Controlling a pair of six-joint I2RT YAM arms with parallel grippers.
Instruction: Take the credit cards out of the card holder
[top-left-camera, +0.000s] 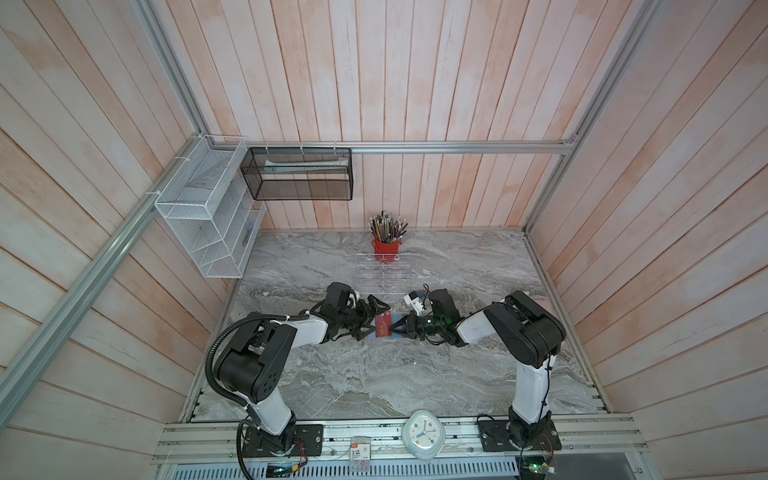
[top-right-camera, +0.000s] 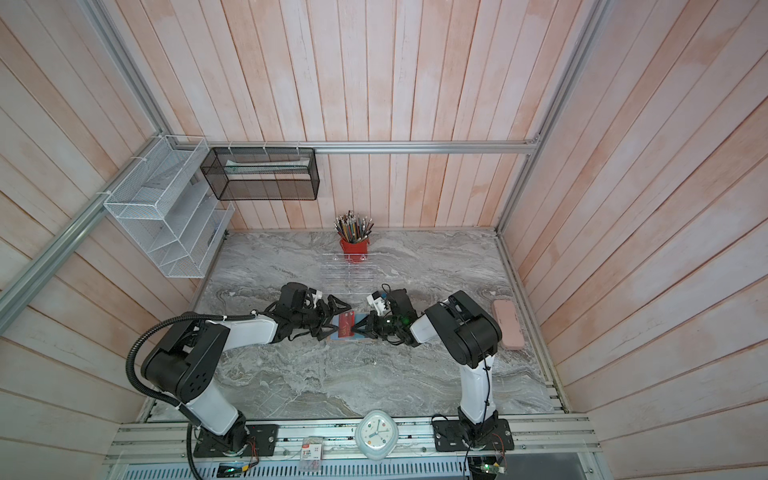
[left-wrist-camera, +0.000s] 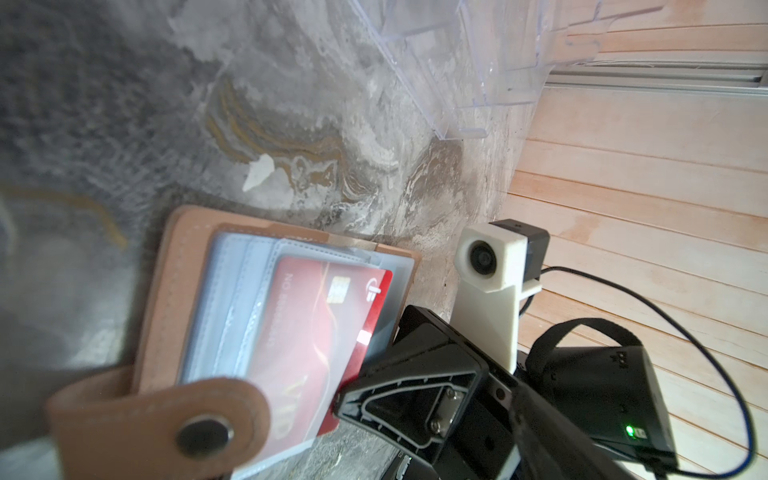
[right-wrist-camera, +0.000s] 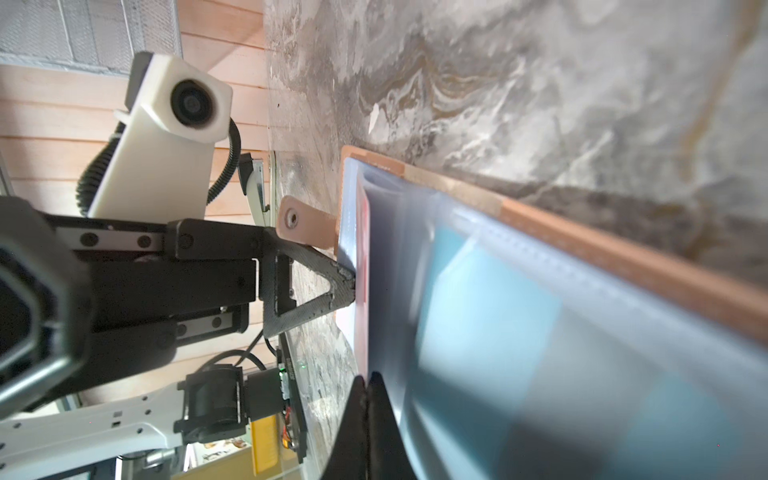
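Observation:
The tan card holder (left-wrist-camera: 166, 291) lies open on the marble table, mid-table in both top views (top-left-camera: 387, 340) (top-right-camera: 349, 339). A red credit card (left-wrist-camera: 316, 332) (top-left-camera: 383, 324) marked VIP pokes partway out of a clear sleeve. My right gripper (right-wrist-camera: 368, 378) (left-wrist-camera: 338, 405) (top-left-camera: 392, 330) is shut on that card's free edge. A teal credit card (right-wrist-camera: 490, 311) sits in another sleeve. My left gripper (top-left-camera: 380, 319) (top-right-camera: 343, 320) stands wide open at the holder's strap end; one finger (right-wrist-camera: 324, 297) touches the sleeve's edge beside the strap tab (right-wrist-camera: 303, 224).
A clear acrylic rack (top-left-camera: 382, 274) stands just behind the holder, with a red pencil cup (top-left-camera: 386, 249) behind it. A pink case (top-right-camera: 509, 324) lies at the table's right edge. A white clock (top-left-camera: 423, 434) sits on the front rail. Wire baskets (top-left-camera: 208, 216) hang on the left wall.

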